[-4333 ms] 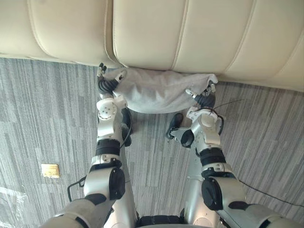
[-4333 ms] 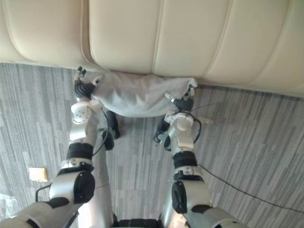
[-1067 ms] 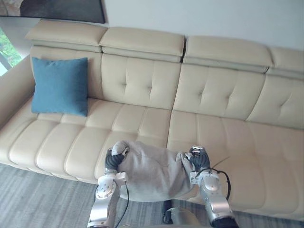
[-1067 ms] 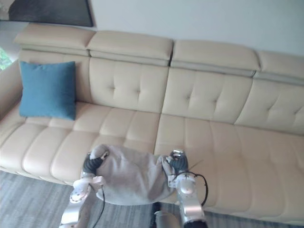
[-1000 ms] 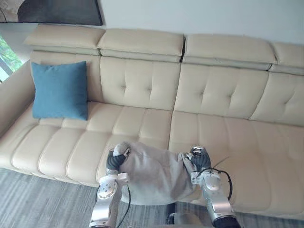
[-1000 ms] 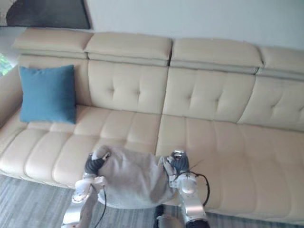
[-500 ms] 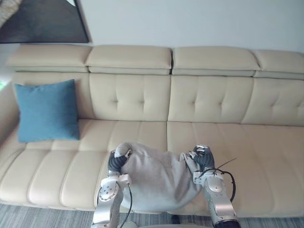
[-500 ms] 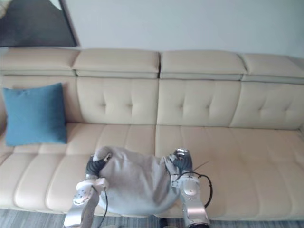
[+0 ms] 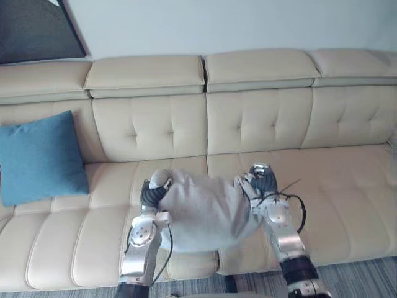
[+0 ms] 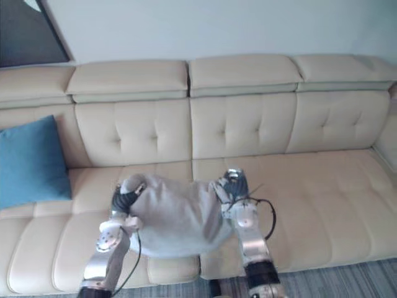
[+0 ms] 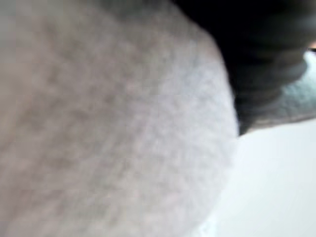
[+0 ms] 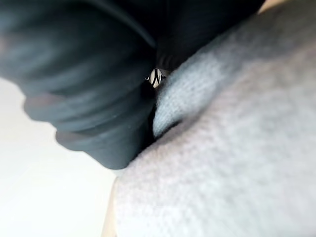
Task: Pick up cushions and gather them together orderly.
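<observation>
A pale grey cushion point(image 9: 201, 208) hangs between my two hands above the front of a cream sofa's seat point(image 9: 335, 186). My left hand point(image 9: 151, 194) is shut on the cushion's left top corner, and my right hand point(image 9: 260, 185) is shut on its right top corner. Close up, the grey fabric point(image 11: 108, 128) lies against the left hand's dark cover point(image 11: 266, 59), and the same cloth point(image 12: 237, 148) is bunched by the right hand point(image 12: 98, 98). A blue cushion point(image 9: 38, 158) leans upright against the sofa's backrest at the far left.
The long cream sofa point(image 9: 260, 118) has tufted back panels and headrests. A dark framed picture point(image 9: 34, 28) hangs on the wall at the upper left. A strip of grey carpet point(image 9: 360, 276) shows at the lower right. The seat right of my hands is bare.
The camera has swung up from the carpet to the whole sofa, then turned right. The grey cushion has come up off the floor with both hands and now hangs over the seat.
</observation>
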`<state>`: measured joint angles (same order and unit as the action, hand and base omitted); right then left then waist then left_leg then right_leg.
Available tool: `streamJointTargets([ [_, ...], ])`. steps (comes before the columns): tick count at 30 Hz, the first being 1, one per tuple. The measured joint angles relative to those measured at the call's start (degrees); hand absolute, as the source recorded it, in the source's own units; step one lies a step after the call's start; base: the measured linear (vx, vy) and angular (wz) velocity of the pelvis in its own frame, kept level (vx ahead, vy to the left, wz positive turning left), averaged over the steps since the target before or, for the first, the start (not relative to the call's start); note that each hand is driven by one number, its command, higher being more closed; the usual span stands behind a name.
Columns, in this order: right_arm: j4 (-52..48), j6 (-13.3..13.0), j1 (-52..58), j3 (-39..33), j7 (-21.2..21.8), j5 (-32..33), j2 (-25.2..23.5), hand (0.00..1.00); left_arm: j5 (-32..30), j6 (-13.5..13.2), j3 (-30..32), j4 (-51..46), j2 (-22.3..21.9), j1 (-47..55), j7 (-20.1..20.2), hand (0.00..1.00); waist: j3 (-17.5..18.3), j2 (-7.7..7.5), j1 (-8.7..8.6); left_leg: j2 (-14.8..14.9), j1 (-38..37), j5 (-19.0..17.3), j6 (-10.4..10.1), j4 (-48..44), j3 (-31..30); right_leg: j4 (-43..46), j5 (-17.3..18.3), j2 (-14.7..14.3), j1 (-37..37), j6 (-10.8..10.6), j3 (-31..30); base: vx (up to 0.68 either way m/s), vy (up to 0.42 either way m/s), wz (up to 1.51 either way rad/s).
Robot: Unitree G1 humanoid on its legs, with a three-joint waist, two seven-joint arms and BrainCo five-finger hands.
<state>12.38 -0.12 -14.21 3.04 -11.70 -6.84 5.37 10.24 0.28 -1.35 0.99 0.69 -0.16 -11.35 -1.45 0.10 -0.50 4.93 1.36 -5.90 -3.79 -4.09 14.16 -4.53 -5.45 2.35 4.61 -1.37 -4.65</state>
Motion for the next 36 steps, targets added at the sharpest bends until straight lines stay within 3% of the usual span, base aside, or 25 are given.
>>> streamJointTargets([
  [6,4.50,0.01,-9.40,2.15,-2.11,0.03,1.97,1.00,0.00,-1.19,2.95,0.05,-0.36,-6.44,-3.15,1.00,-2.83,-0.81,-0.01,-0.35,2.08,1.85,0.17,1.13,-1.19,-0.50,-1.44,0.27,1.95,-0.08,0.75,-0.09,-0.028,0.08],
  [10,6.06,0.11,-17.38,2.06,-3.86,0.06,2.02,1.00,0.14,-2.26,6.13,1.38,-0.36,-13.97,-5.27,1.00,-8.74,-1.46,-0.05,-1.13,6.34,4.17,0.61,1.46,-2.40,-0.51,-3.54,0.93,5.82,-0.40,1.62,-0.12,-0.015,0.14],
  [15,7.31,0.57,-23.59,1.40,-5.77,0.09,2.26,1.00,1.31,-2.83,8.97,3.30,-1.58,-18.61,-7.01,1.00,-14.04,-1.71,-0.33,-1.95,9.86,5.69,1.16,1.48,-3.82,-0.51,-5.11,1.77,8.59,-1.11,2.59,-0.09,0.012,0.15],
  [23,9.47,0.56,-36.91,-0.62,-8.18,0.03,5.35,1.00,3.13,-6.30,11.68,7.63,-0.12,-29.81,-7.51,1.00,-21.22,-2.51,-0.45,-3.11,14.75,7.89,2.17,1.38,-5.17,-0.51,-8.35,2.96,12.94,-2.48,2.76,-0.07,0.028,0.11],
  [34,14.38,0.60,-49.84,-6.17,-12.94,0.07,7.91,1.00,3.42,-7.30,14.11,21.48,7.94,-50.17,-8.00,1.00,-22.51,-2.94,-1.67,-4.44,18.38,14.71,1.90,9.66,-7.54,-0.50,-8.95,3.59,19.53,-2.72,3.58,-0.03,0.012,0.10],
  [35,14.77,0.60,-50.43,-7.17,-13.61,0.08,7.90,1.00,3.42,-7.28,14.29,22.41,8.22,-51.67,-8.47,0.00,-22.67,-2.93,-1.93,-4.48,18.54,15.06,1.72,9.94,-7.98,-0.50,-8.95,3.64,19.60,-2.73,3.89,-0.02,0.014,0.16],
  [36,15.74,0.61,-51.21,-8.19,-14.34,0.08,7.91,1.00,3.41,-7.25,14.86,23.28,8.46,-53.32,-8.63,0.00,-23.11,-3.25,-2.28,-4.49,18.56,15.13,1.71,9.94,-8.32,-0.50,-8.96,3.65,19.50,-2.73,4.13,-0.02,0.018,0.14],
])
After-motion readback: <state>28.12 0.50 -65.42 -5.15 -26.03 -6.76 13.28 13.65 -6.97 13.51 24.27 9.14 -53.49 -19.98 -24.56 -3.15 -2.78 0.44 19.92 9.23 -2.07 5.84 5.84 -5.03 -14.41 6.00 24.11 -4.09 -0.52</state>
